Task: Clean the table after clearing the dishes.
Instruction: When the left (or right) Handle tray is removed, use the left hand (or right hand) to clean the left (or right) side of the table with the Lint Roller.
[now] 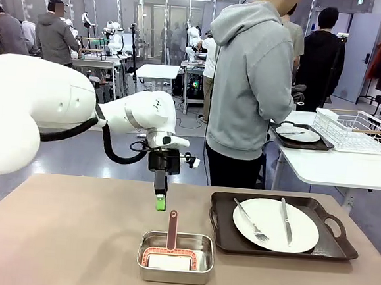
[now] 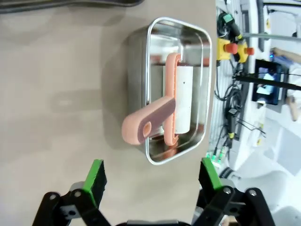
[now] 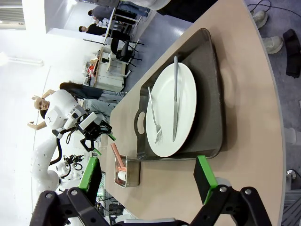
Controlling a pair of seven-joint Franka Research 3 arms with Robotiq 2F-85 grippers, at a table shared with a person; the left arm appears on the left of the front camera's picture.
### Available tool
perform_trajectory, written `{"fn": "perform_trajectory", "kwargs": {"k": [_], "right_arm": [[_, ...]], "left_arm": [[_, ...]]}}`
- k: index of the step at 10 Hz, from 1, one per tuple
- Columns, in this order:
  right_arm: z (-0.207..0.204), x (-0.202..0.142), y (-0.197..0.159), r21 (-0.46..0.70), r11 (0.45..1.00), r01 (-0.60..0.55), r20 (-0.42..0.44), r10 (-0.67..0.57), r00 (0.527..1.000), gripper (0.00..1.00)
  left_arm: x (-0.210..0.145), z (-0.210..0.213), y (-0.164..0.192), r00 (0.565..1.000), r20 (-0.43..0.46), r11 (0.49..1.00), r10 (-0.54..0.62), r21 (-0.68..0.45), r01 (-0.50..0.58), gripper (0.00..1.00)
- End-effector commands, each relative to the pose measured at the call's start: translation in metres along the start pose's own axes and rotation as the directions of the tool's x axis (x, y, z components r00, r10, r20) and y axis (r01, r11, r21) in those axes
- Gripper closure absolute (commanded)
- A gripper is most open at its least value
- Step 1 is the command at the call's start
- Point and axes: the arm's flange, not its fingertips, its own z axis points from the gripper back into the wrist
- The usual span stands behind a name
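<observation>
Your left gripper [image 1: 160, 203] hangs over the table [image 1: 64, 238], jaws spread wide, near the steel pan [image 1: 206, 261] with a pink-handled brush [image 1: 172, 228] in it. Your right gripper [image 3: 148, 175] is spread wide too. The white plate [image 1: 276, 224] with fork [image 1: 250, 223] and knife [image 1: 285, 222] sits on its dark tray [image 1: 333, 247] on the table's right side.

Stretching across the lower half of the frame, the tan table [image 1: 57, 238]. Sitting directly on it at bottom centre, a small steel pan [image 1: 174, 275]. Resting at lower right, apart from that pan, a dark brown handled tray [image 1: 337, 250].
</observation>
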Motion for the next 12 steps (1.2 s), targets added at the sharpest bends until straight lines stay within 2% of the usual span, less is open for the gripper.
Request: {"fn": "perform_trajectory", "kwargs": {"k": [1,5,11,12], "right_arm": [[0.002,-0.002,0.001,0.001,1.0,-0.004,-0.004,0.004,1.0,0.0],[0.002,-0.002,0.001,0.001,1.0,-0.004,-0.004,0.004,1.0,0.0],[0.002,-0.002,0.001,0.001,1.0,-0.004,-0.004,0.004,1.0,0.0],[0.002,-0.002,0.001,0.001,1.0,-0.004,-0.004,0.004,1.0,0.0]], "left_arm": [[0.011,0.002,0.011,1.0,-0.004,0.998,-0.03,-0.057,0.03,0.0],[0.031,-0.023,0.024,0.998,-0.018,0.989,-0.062,-0.138,0.059,0.0],[0.047,-0.027,0.024,0.993,-0.048,0.978,-0.105,-0.186,0.094,0.0],[0.046,-0.025,0.023,0.993,-0.049,0.979,-0.107,-0.181,0.096,0.06]]}}
